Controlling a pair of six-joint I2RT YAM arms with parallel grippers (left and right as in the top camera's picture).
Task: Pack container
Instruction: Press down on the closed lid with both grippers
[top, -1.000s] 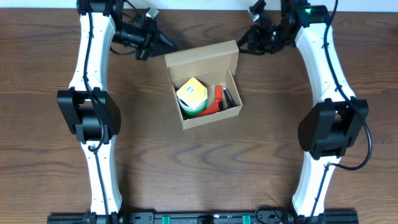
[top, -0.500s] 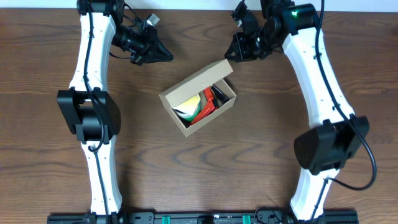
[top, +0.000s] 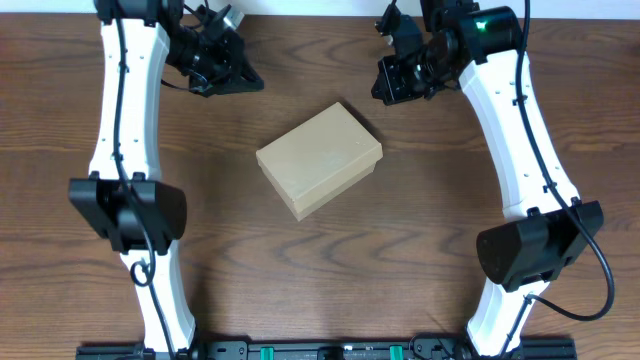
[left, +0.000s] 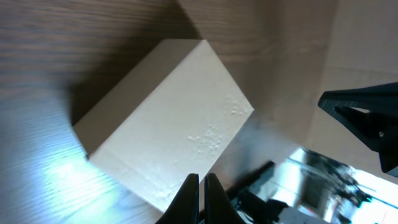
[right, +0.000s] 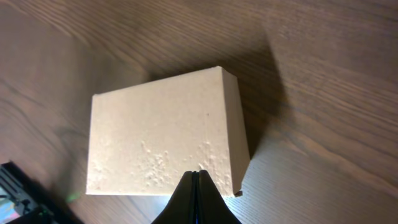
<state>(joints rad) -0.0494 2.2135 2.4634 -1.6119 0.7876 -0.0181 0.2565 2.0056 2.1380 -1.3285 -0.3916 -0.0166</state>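
- You have a dark brown wood-grain table (top: 320, 260) filling the overhead view.
- At 12 o'clock, a thin pale strip (top: 320, 8) runs beyond its far edge; you cannot tell wall from floor.
- At 6 o'clock, a black rail (top: 300, 352) lines the near edge.
- In the left wrist view, bright glare (left: 53, 177) lies on the wood at 8 o'clock.

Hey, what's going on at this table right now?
Two robot arms are working on packing a cardboard container, which sits closed, lid down, in the middle of the table. Neither arm is touching it. The left gripper and right gripper are both shut and empty, held clear of the box toward the table's far side.
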